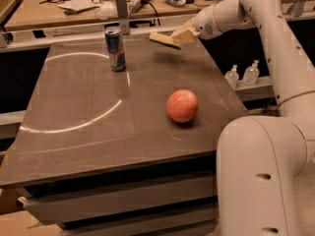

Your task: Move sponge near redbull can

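Observation:
The pale yellow sponge [161, 39] is held in my gripper [174, 38], a little above the far right part of the table, with its shadow on the tabletop below. The gripper's pale yellow fingers [184, 34] are shut on the sponge's right end, and the arm reaches in from the upper right. The blue-and-silver redbull can [115, 48] stands upright at the far middle of the table, to the left of the sponge and apart from it.
An orange-pink ball [182, 105] lies on the brown table [88, 132] right of centre. My white arm and base [261, 171] stand along the table's right edge. A cluttered bench [88, 9] runs behind the table. Two small bottles [243, 74] stand at the right.

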### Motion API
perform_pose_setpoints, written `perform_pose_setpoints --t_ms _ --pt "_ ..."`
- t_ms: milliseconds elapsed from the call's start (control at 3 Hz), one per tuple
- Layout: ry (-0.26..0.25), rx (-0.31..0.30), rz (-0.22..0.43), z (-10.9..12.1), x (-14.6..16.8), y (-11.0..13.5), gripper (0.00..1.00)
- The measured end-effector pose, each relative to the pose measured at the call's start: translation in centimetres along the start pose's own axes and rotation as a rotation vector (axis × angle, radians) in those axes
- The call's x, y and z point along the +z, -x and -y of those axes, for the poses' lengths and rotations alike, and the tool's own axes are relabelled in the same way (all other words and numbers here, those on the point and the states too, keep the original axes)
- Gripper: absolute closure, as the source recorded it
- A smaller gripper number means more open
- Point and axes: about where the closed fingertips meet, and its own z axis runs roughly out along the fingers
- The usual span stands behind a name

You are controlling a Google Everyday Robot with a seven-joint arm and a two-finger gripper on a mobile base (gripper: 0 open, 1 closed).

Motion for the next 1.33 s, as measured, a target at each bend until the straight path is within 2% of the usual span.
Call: perform_pose_setpoints --t_ms 333,667,1000,1333 --pt "0.049 -0.017 0.009 -2.1 0.4 1.2 1.00" --pt "0.112 -0.054 -0.035 -4.6 2.1 0.2 1.00" --pt "0.146 -0.076 -0.060 -6.1 3.0 -0.4 1.00" --pt "0.232 -0.114 -0.015 -8.7 4.3 -0.1 0.74"
